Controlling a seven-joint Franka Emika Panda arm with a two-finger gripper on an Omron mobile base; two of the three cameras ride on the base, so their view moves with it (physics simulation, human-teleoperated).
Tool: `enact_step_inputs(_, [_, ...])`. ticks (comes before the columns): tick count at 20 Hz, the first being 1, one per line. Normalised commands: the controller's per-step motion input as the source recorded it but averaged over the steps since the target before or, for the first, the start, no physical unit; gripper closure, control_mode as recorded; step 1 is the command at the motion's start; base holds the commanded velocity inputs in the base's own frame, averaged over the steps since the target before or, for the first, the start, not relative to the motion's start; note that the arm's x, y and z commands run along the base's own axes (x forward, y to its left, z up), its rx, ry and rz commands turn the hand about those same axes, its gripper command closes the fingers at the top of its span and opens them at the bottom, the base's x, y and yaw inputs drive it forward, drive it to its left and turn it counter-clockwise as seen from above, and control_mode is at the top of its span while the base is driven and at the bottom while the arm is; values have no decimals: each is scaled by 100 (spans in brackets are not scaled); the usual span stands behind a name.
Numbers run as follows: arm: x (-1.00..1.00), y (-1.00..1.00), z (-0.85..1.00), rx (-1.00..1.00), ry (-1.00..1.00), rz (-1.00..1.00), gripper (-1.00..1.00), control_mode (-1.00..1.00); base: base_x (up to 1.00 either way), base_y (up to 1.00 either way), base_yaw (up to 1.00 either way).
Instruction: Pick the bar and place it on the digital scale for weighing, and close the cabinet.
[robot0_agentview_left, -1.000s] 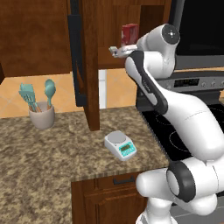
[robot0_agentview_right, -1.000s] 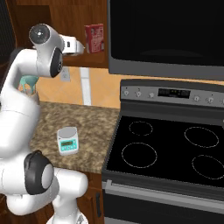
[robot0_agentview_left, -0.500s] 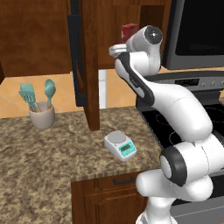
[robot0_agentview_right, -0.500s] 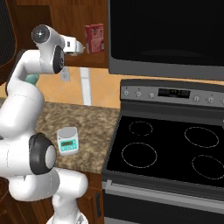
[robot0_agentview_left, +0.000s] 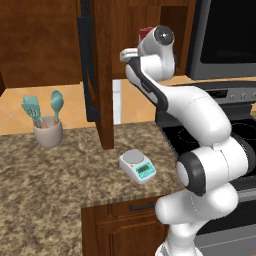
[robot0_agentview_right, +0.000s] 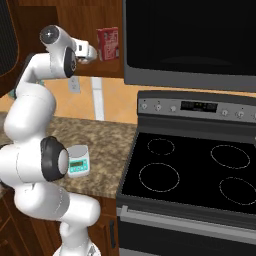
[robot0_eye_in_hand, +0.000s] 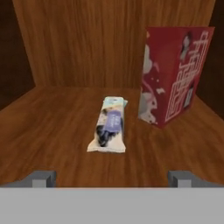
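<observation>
— While the hand is looking into the cabinet (robot0_eye_in_hand: 65, 48), what is lying where, going from left to right?

— Bare wooden shelf is sitting at the left, then the bar (robot0_eye_in_hand: 109, 125) is lying flat near the middle, and the red box (robot0_eye_in_hand: 173, 72) is standing upright just to its right, apart from it.

— Which way is the bar pointing?

— Its long axis is running straight away from the gripper (robot0_eye_in_hand: 111, 177), toward the back wall, with the near end facing the hand. The bar is lying ahead of the fingers and roughly centred between them.

— And the fingers?

— They are standing spread as wide as they go, holding nothing; the two tips are showing at the bottom, one on each side of the bar's line.

— So what is the reach asking for?

— I judge it is asking for a straight advance with the fingers straddling the narrow width, keeping clear of the box.

— And the scale?

— The scale (robot0_agentview_left: 136, 165) is waiting down on the counter (robot0_agentview_left: 45, 175), below the open door (robot0_agentview_left: 97, 65).
</observation>
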Motion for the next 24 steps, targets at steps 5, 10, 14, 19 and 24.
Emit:
enact_step_inputs(5, [43,0,-3,0,3,0,-100,-100,0,0,0])
enact_step_inputs(10, [44,0,-11,0,0,0,-100,-100,0,0,0])
enact_step_inputs(14, [48,0,-11,0,2,0,-100,-100,0,0,0])
enact_step_inputs(19, [30,10,-19,0,9,0,-100,-100,0,0,0])
enact_step_inputs(24, [29,15,-15,0,8,0,-100,-100,0,0,0])
